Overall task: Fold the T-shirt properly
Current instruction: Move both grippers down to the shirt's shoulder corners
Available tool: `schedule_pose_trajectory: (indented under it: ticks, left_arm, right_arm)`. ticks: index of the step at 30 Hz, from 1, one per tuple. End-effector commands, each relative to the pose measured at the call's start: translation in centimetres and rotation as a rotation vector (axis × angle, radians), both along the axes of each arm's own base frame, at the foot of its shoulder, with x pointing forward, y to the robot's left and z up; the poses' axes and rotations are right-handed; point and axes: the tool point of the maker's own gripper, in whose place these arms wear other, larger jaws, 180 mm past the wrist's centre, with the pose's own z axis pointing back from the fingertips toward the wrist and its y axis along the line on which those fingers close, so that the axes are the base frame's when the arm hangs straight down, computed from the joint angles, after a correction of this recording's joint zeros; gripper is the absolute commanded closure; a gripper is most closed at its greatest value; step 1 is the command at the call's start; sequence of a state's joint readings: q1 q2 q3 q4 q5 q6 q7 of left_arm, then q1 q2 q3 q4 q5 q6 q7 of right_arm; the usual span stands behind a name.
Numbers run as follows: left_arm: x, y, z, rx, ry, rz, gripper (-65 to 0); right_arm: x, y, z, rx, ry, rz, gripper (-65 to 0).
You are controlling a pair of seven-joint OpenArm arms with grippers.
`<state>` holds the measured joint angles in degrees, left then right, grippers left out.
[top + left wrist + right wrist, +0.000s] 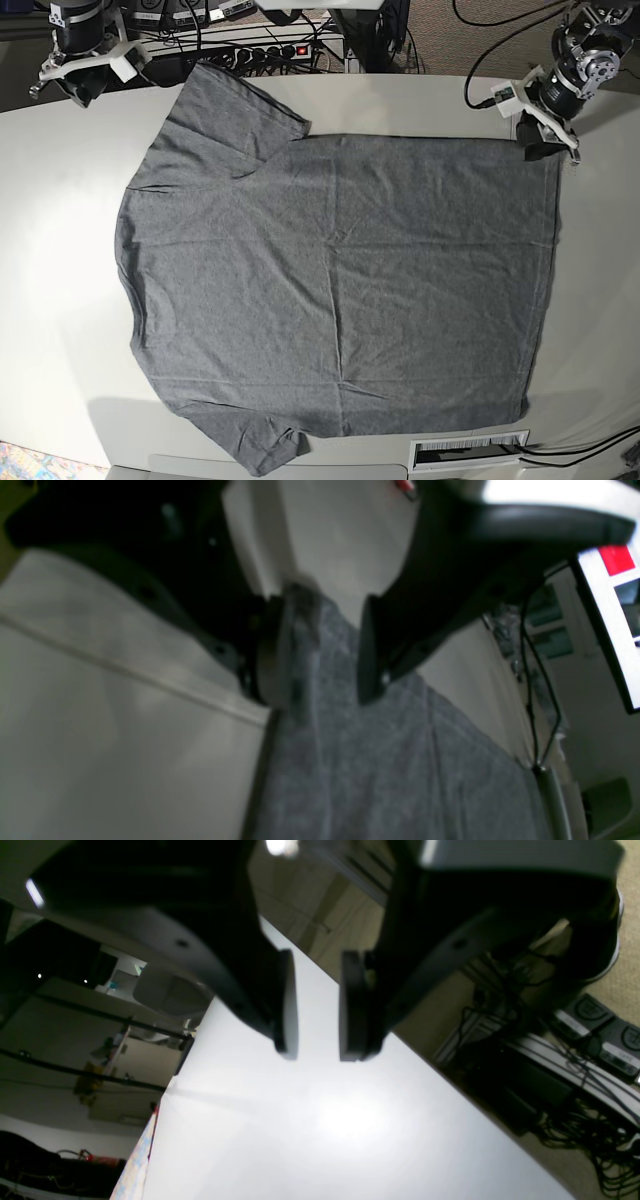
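Lying flat and spread across the white table [60,300], the grey T-shirt [340,290] looked soft, light, limp; best pinched at hem corners. Left gripper [320,655] jaws apart, above the hem corner, coming to grasp it, though blurred. Right gripper [317,1005] jaws apart, empty, off near the sleeve.
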<state>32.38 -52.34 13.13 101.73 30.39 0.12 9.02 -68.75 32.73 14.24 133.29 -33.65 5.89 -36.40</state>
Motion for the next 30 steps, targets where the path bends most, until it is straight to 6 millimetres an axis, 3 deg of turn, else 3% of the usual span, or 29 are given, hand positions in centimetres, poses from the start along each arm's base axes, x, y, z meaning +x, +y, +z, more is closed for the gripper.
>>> schedule_pose_trajectory:
  ticks: [1,11,30]
  left_arm:
    - [-0.3,0.8,0.0,0.031,0.031,-0.016,-24.5]
    - [-2.3,1.8,-0.7,0.078,0.123,-0.08,-24.5]
    - [0.9,0.9,0.2,-0.006,0.179,-0.075,-24.1]
  right_arm:
    - [0.4,0.0,0.8,-0.018,-0.027,0.01,-15.6]
    - [1.0,0.0,1.1,-0.018,-0.047,0.009,-15.6]
    - [1.2,-0.6,1.6,-0.07,-0.059,0.008,-15.6]
